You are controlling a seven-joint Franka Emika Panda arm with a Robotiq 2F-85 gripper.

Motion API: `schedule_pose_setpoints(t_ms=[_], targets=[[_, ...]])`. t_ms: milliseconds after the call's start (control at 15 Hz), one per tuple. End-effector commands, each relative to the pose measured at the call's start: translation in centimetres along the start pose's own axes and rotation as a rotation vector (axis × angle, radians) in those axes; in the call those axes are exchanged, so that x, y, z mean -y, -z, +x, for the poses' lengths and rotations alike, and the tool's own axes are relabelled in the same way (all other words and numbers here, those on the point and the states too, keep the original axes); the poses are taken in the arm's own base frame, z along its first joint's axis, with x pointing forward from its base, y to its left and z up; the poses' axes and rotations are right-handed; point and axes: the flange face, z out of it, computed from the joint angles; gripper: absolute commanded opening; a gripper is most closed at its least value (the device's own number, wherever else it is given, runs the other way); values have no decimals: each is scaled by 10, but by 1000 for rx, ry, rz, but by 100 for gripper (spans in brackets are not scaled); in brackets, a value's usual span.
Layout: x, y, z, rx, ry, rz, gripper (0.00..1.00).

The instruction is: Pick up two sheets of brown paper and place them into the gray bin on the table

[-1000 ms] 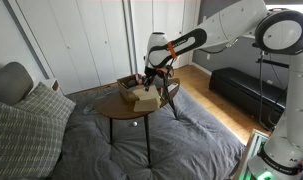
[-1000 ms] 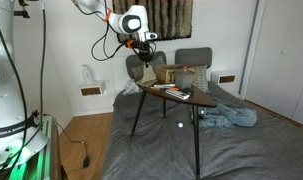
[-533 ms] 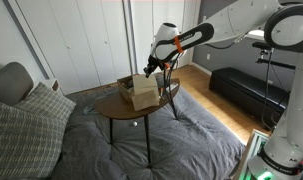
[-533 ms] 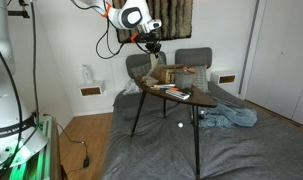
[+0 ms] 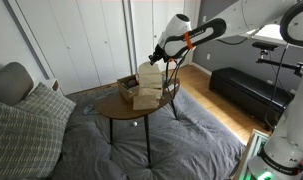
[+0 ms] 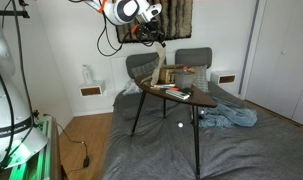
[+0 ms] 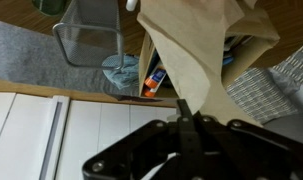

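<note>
My gripper [image 5: 158, 60] is shut on a tan crumpled sheet of brown paper [image 5: 150, 76] and holds its upper end above the oval dark wooden table [image 5: 109, 108]. In the wrist view the sheet [image 7: 196, 55] hangs from my closed fingertips [image 7: 188, 112] and hides much of the scene. More tan paper [image 5: 144, 100] lies on the table below. A grey open-topped bin [image 7: 91, 35] shows at the upper left of the wrist view. My gripper [image 6: 151, 38] also shows high above the table's [image 6: 187, 98] end; I can make out the bin in the second exterior view.
A darker brown cardboard tray [image 5: 126, 85] sits at the table's back. Flat coloured items [image 6: 172, 92] lie on the tabletop. A bed's grey headrests [image 6: 194, 60] stand behind the table, a blue cloth [image 6: 227, 118] lies on the grey bed cover, and a cushion [image 5: 31, 125] is nearby.
My gripper has risen from the table surface with the paper sheet in it. The sheet's lower end still rests on the table.
</note>
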Motion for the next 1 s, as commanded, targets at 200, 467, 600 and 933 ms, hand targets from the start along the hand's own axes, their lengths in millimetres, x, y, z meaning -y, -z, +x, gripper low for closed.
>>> schedule_pose_setpoints(t_ms=[200, 467, 600, 933], targets=[[-25, 46, -4, -168, -146, -97, 0], [-49, 81, 12, -304, -264, -153, 0], [-48, 98, 15, -365, -288, -165, 0], [-32, 137, 20, -501, -335, -153, 0]])
